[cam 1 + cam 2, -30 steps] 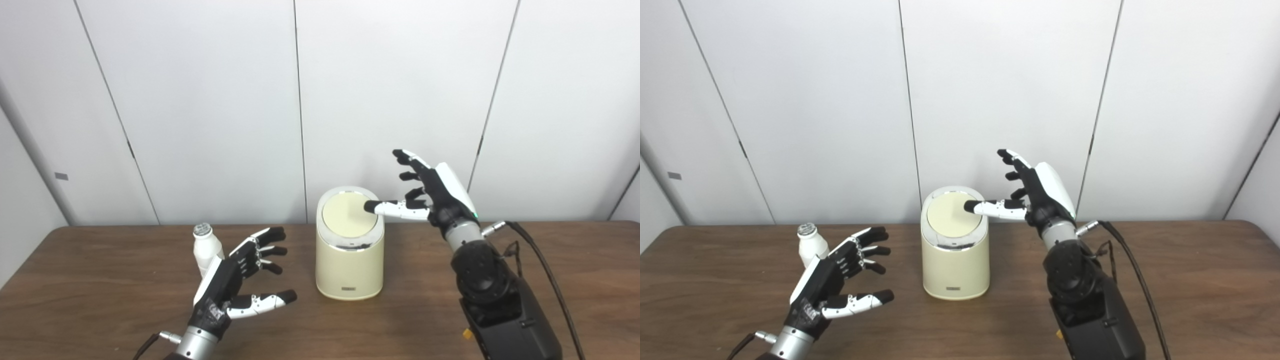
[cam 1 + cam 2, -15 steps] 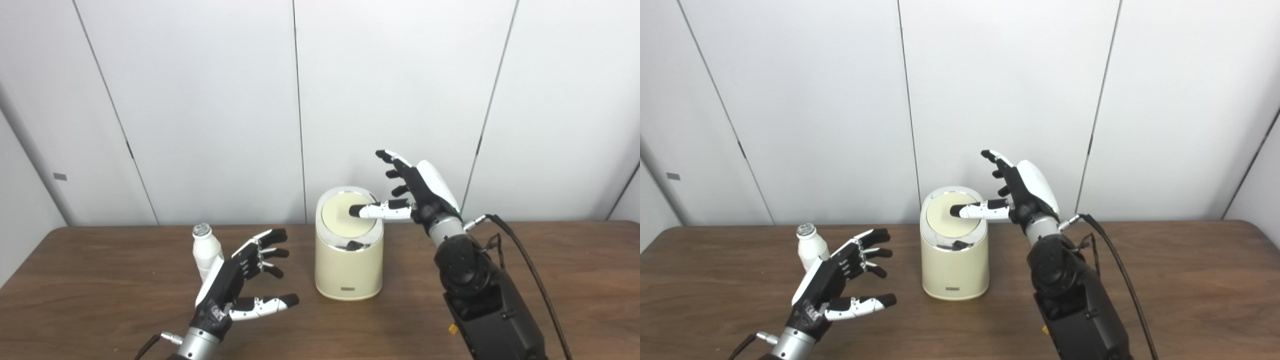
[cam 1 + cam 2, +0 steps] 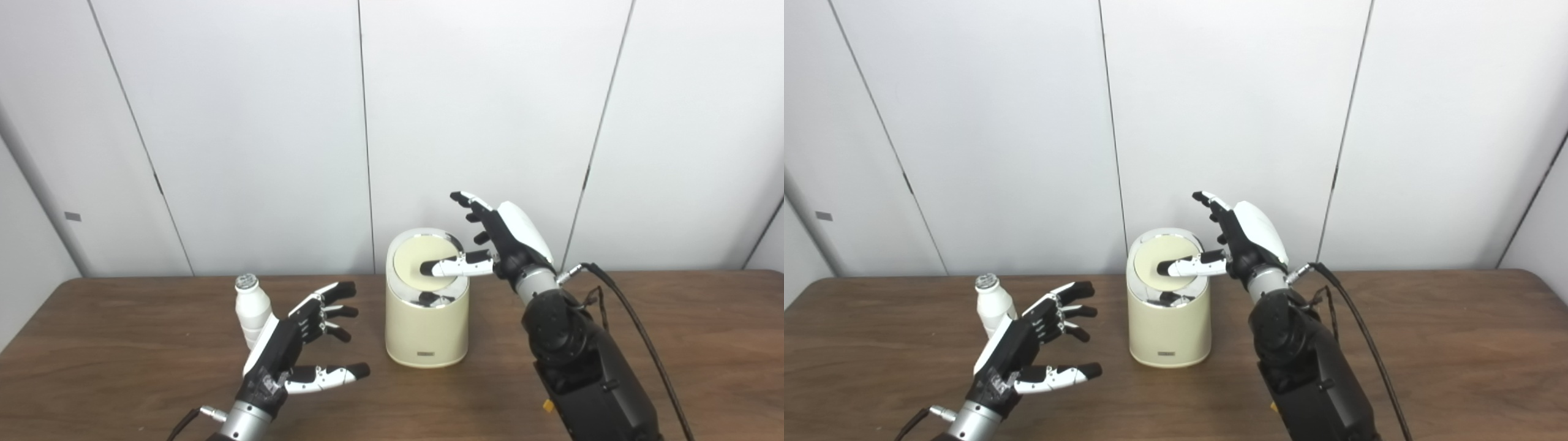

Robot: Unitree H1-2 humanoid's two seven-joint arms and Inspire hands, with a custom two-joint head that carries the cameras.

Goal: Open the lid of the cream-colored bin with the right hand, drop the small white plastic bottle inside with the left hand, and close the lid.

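The small white plastic bottle (image 3: 252,308) stands upright, cap up, on the brown wooden table (image 3: 122,367), left of the cream-colored bin (image 3: 426,318). The right hand (image 3: 499,236), spread and empty, holds its thumb just above the lid (image 3: 411,260); the left hand (image 3: 288,349) is held open and empty beside the bottle. White wall panels (image 3: 245,122) stand behind.

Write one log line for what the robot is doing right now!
right hand: open, thumb just above bin lid | lid: shut | left hand: open, empty, beside white bottle | bottle: upright on table

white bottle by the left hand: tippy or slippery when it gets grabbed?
Probably tippy: the small white bottle stands upright, tall against a narrow base, so a sideways nudge from the open left hand could topple it. Likely light, being small plastic. Its smooth rounded body may slip; the narrower neck under the cap might help.
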